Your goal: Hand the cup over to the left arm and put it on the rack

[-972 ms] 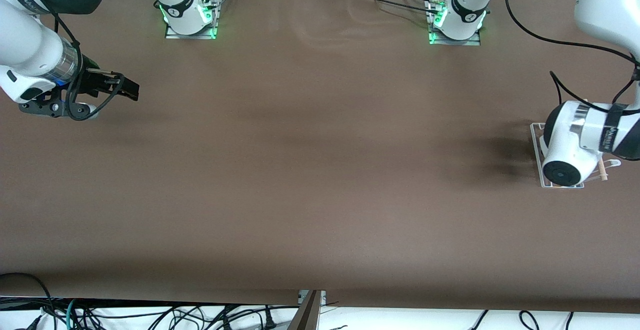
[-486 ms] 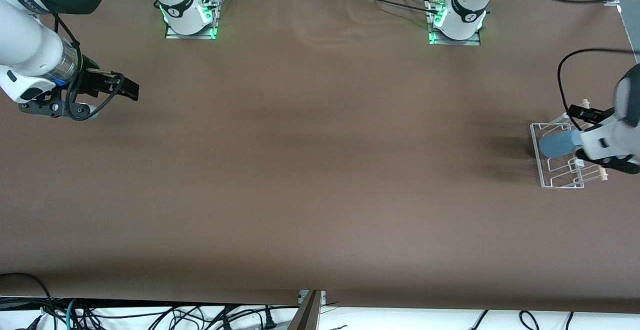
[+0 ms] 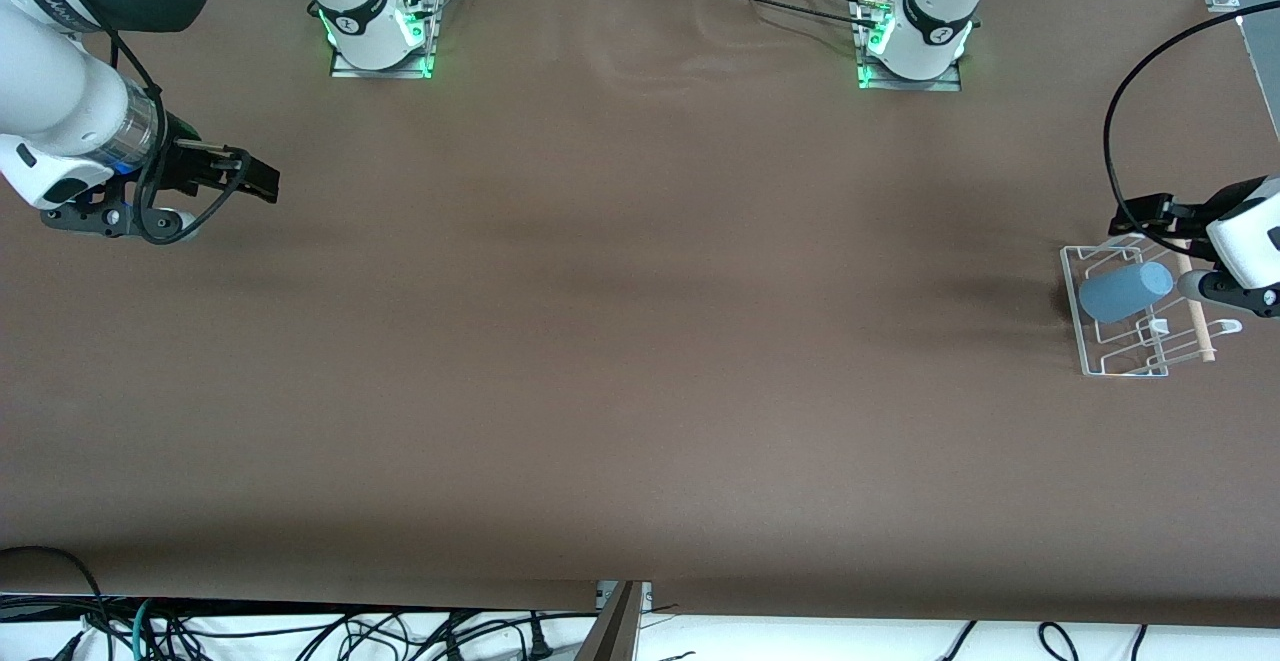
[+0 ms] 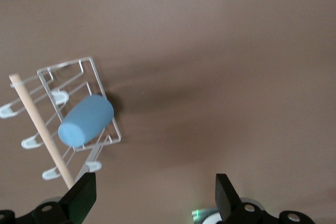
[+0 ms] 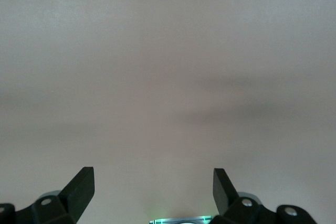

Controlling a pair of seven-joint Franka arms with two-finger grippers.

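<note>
The light-blue cup lies on its side on the white wire rack at the left arm's end of the table. The rack's wooden dowel runs along one side. My left gripper is open and empty, in the air over the dowel side of the rack, apart from the cup. The left wrist view shows the cup, the rack and the dowel past my spread left gripper. My right gripper is open and empty, waiting over bare table at the right arm's end.
The arm bases stand at the table's edge farthest from the front camera. A black cable loops from the left arm above the rack. Cables hang below the table's nearest edge. Brown table stretches between the arms.
The left arm, which covered the rack, held the cup over it, then let go and drew back toward the table's end. The cup now lies on the rack. The right arm has not moved.
</note>
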